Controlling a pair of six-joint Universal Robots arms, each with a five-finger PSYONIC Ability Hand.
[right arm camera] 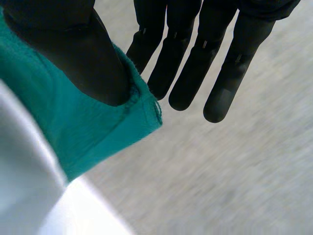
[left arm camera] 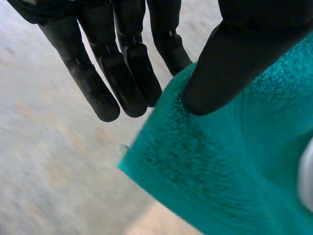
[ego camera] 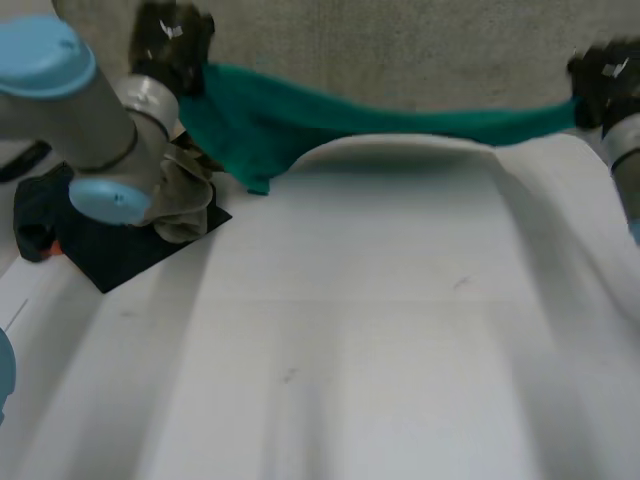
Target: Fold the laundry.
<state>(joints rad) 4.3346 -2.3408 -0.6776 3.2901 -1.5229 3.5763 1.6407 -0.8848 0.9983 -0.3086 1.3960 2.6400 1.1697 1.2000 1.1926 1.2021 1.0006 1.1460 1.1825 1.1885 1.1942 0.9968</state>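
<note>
A teal towel (ego camera: 330, 115) hangs stretched in the air over the far edge of the white table (ego camera: 380, 330). My left hand (ego camera: 172, 42) holds its left end, and my right hand (ego camera: 607, 80) holds its right end. In the left wrist view the thumb (left arm camera: 234, 63) presses a towel corner (left arm camera: 195, 161) against the straight fingers (left arm camera: 122, 73). In the right wrist view the thumb (right arm camera: 83, 54) pinches the other corner (right arm camera: 98, 122) against the fingers (right arm camera: 195, 63). The towel's left part sags in a fold toward the table.
A dark folded garment (ego camera: 110, 235) lies at the table's left edge with a grey-beige cloth (ego camera: 185, 200) bunched on it. My left arm (ego camera: 80, 110) passes over that pile. A grey wall stands beyond the table's far edge.
</note>
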